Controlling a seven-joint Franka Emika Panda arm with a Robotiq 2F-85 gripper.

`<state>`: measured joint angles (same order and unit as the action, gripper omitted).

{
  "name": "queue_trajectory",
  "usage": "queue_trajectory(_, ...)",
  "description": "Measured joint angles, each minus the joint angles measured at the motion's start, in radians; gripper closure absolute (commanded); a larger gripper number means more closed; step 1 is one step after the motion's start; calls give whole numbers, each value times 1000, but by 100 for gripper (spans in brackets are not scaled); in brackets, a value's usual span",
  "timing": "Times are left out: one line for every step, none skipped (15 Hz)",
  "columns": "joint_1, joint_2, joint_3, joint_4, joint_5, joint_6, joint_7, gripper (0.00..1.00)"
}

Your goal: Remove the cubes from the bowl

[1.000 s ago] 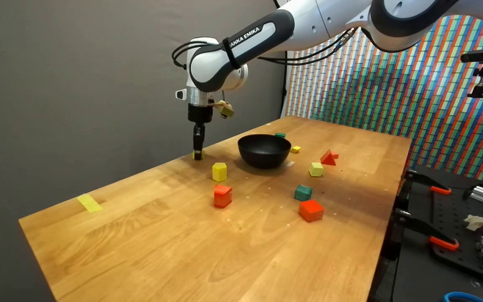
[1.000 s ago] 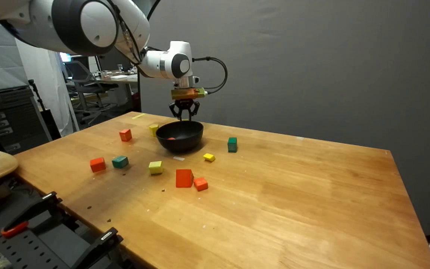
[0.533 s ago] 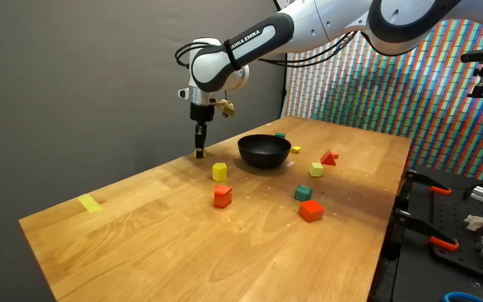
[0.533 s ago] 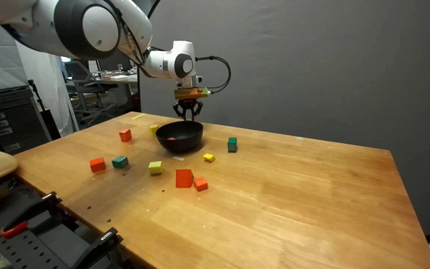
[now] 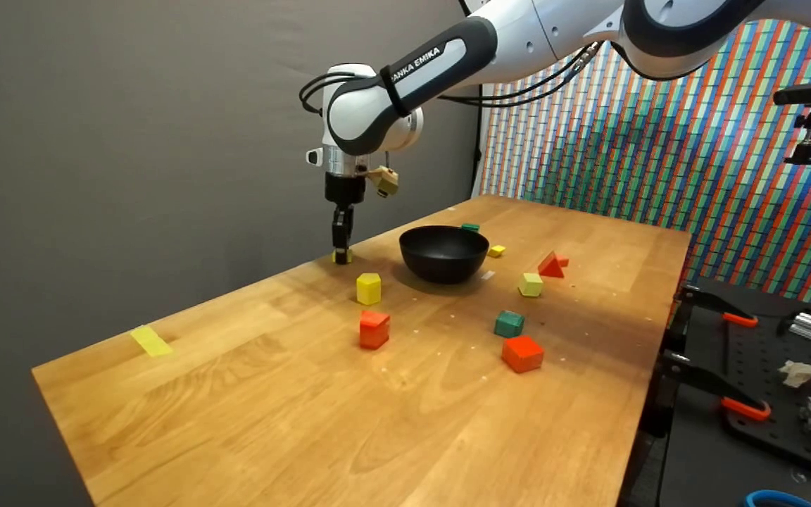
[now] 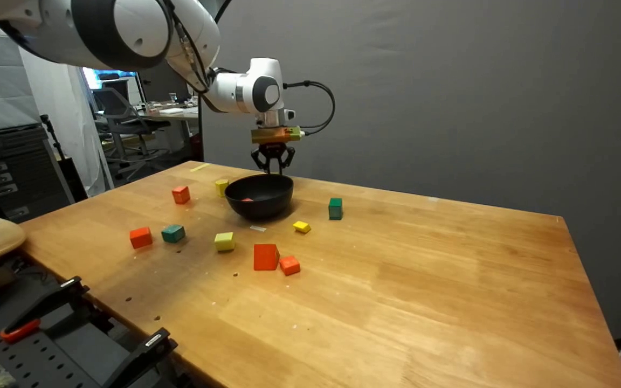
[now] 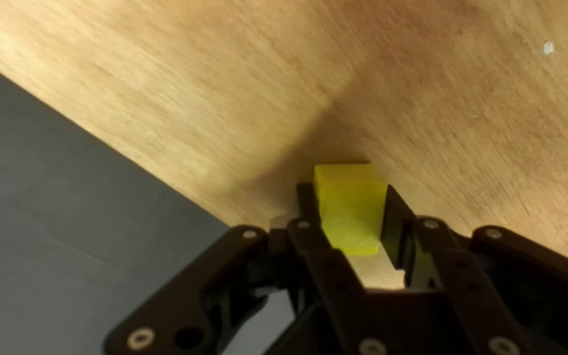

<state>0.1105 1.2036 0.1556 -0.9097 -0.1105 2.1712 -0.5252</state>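
Near the table edge, tool gripping a yellow cube, shifted slightly toward the bowl

A flat yellow strip lies on the wooden table.

Soft light washes the wooden table in both exterior views, the boards glowing warm, the grey wall behind dim and flat. A smudgy shadow spreads at the foot of the black bowl, its dark sides giving back little light. And there, in an exterior view, a background screen burns out to white! Over to the wrist view: brighter wood at upper left, a fuzzy-edged shadow by the yellow cube, the grain soft, the near-black gripper out of focus close to the lens.
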Motion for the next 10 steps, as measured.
queue_trajectory(-7,-19,1,-35,3,13,7,84)
queue_trajectory(-16,-40,2,-75,8,28,14,84)
queue_trajectory(-25,-62,3,-117,12,45,21,84)
queue_trajectory(-34,-83,4,-157,16,62,24,78)
queue_trajectory(-42,-105,5,-197,18,80,27,41)
queue_trajectory(-50,-126,7,-239,20,101,29,39)
queue_trajectory(-58,-147,10,-281,23,120,31,34)
queue_trajectory(-67,-168,17,-323,31,140,32,24)
queue_trajectory(-76,-189,24,-364,39,158,32,18)
queue_trajectory(-85,-213,29,-405,45,178,32,9)
